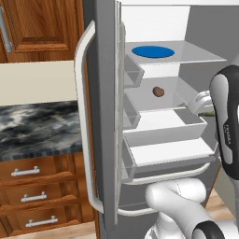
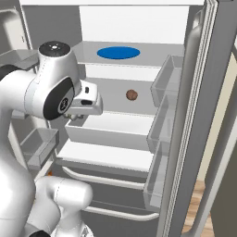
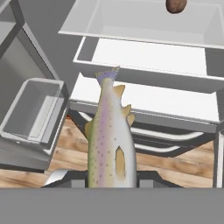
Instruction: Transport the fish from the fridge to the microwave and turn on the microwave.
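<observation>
Item: fish [image 3: 109,140], speckled olive and pink with yellowish fins. It sits between the fingers of the tool [image 3: 111,177], which is closed narrowly on its body. The tail points away from the tool, toward the fridge [image 2: 139,28] shelves.

Item: tool, seen from the right base camera [image 2: 76,115]. It is at the end of the white arm, just in front of the open fridge and level with the white drawer [image 2: 109,132].

Item: fridge, door open, white inside, with clear shelves and door bins [image 2: 162,125]. The long curved door handle [image 1: 84,121] shows in the left base view.

Item: blue round plate [image 2: 118,52], on the upper shelf, above and beyond the tool.

Item: small brown round lump [image 2: 132,95], on the middle shelf, beyond the tool and apart from the fish.

Item: wooden floor [image 3: 166,168], beneath the fish.
</observation>
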